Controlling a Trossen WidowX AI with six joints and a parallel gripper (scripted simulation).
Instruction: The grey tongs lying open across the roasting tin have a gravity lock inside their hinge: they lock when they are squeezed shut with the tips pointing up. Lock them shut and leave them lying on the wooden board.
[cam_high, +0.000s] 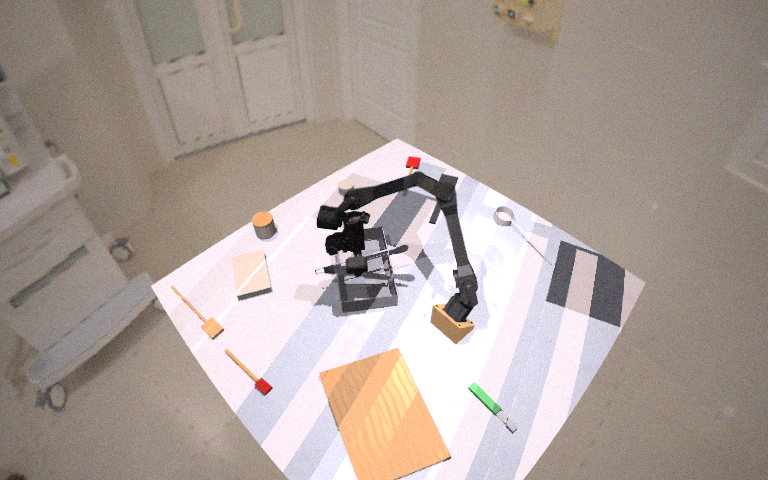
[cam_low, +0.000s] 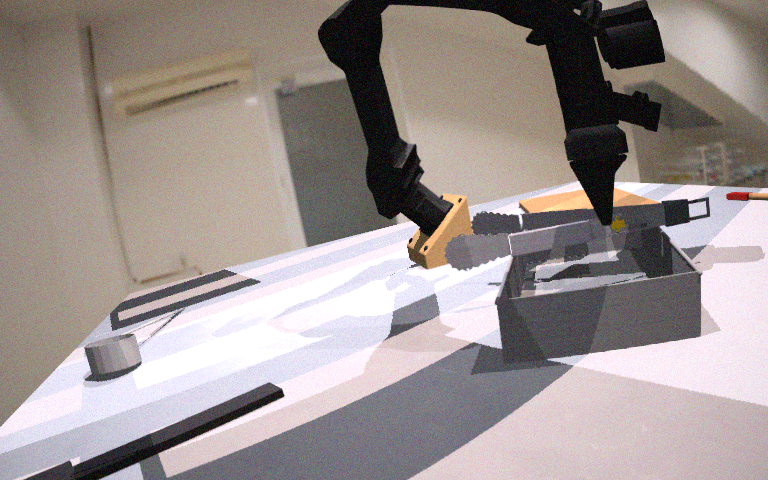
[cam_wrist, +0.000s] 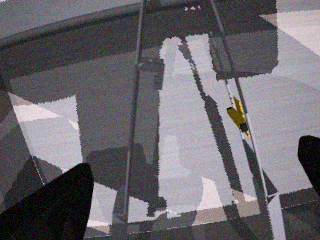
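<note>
The grey tongs (cam_high: 399, 249) (cam_low: 535, 239) (cam_wrist: 278, 220) lie spread open across the roasting tin (cam_high: 368, 302) (cam_low: 600, 322). Their scalloped tips reach out over the side toward the arm's base; the hinge end, with a dark block and wire loop, sticks out on the opposite side. A yellow mark sits on one arm. My gripper (cam_high: 356, 267) (cam_low: 606, 223) (cam_wrist: 196, 160) is open, pointing down at the tongs' height over the tin. In the wrist view both tong arms run between the wide-spread fingers; nothing is gripped. The wooden board (cam_high: 385, 418) (cam_low: 566, 199) lies flat near the table's front corner.
A pale block (cam_high: 251, 273) and an orange-topped can (cam_high: 263, 225) stand left of the tin. A wooden spatula (cam_high: 212, 328), a red-ended tool (cam_high: 263, 386) and a green-handled tool (cam_high: 484, 397) lie around. A ring-headed tool (cam_high: 503, 215) (cam_low: 112, 355) and a black bar (cam_low: 209, 420) lie beyond.
</note>
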